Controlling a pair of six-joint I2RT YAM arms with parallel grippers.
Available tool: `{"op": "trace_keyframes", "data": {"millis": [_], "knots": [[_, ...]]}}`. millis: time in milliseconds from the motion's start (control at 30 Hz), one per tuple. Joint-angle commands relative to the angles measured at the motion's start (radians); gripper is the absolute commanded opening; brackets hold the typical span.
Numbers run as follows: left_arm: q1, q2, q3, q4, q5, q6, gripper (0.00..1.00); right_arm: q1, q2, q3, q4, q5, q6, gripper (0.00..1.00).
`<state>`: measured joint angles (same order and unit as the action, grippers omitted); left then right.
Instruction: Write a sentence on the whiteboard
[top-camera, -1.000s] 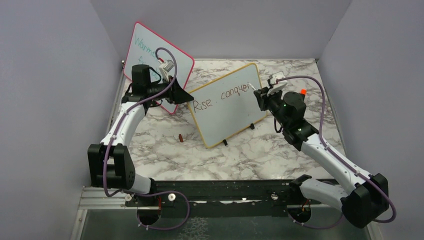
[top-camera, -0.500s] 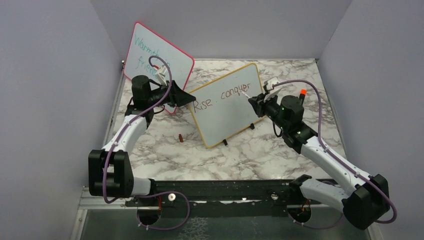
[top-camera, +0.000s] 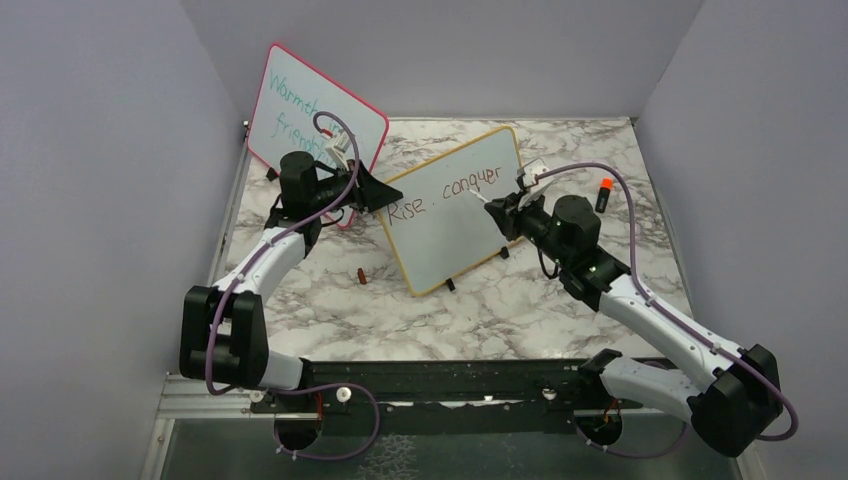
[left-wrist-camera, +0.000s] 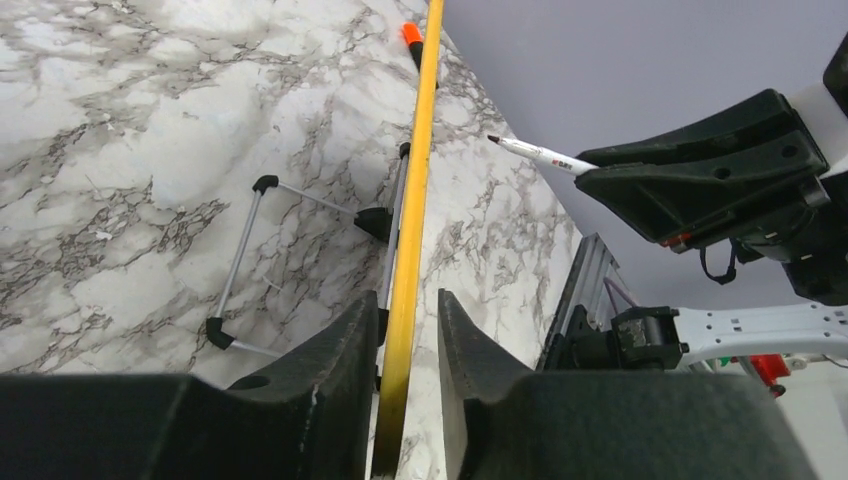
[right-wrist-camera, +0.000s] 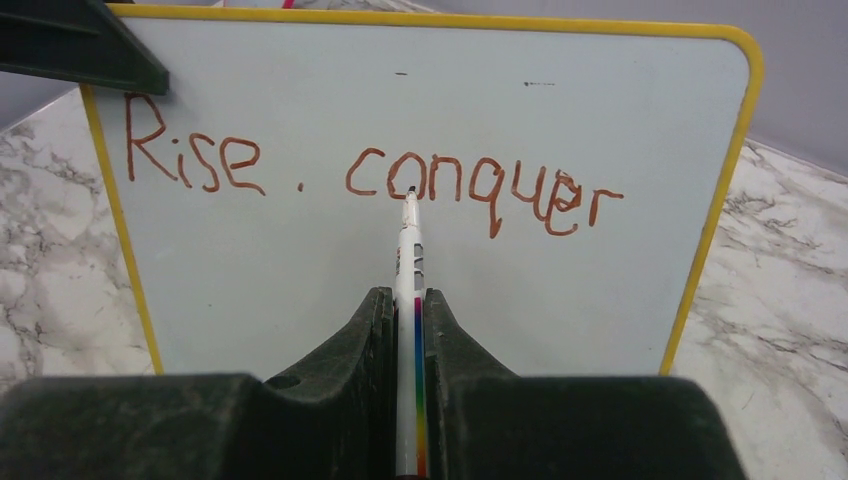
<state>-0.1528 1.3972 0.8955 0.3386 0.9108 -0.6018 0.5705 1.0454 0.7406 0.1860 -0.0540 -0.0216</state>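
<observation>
The yellow-framed whiteboard stands tilted at the table's middle. It bears "Rise . conquer" in brownish-red in one line, also clear in the right wrist view. My left gripper is closing on the board's upper left corner. In the left wrist view its jaws straddle the yellow frame closely. My right gripper is shut on a white marker with a rainbow stripe. The marker points at the middle of "conquer". In the left wrist view its tip is a little off the board.
A pink-framed board with teal writing leans at the back left, behind my left arm. An orange-capped marker lies at the right. A small brown cap lies to the left of the board. The board's wire stand sits behind it.
My right gripper has moved left with the marker, from the end of "conquer" to its middle. My left arm has shifted right, its fingers further onto the board's corner.
</observation>
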Motion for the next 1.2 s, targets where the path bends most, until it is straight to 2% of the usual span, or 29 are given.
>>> {"op": "trace_keyframes", "data": {"millis": [0, 300, 667, 1167], "knots": [[-0.002, 0.014, -0.019, 0.064, -0.025, 0.020, 0.25, 0.030, 0.002, -0.002, 0.035, -0.004, 0.009, 0.01], [0.002, 0.043, -0.039, 0.096, 0.034, 0.074, 0.00, 0.086, -0.005, -0.033, 0.036, 0.009, 0.005, 0.01], [0.022, 0.072, -0.036, 0.102, 0.088, 0.114, 0.00, 0.168, -0.004, -0.073, 0.049, 0.047, -0.012, 0.01], [0.042, 0.083, -0.040, 0.100, 0.085, 0.125, 0.00, 0.334, 0.010, -0.150, 0.109, 0.267, -0.072, 0.01]]}}
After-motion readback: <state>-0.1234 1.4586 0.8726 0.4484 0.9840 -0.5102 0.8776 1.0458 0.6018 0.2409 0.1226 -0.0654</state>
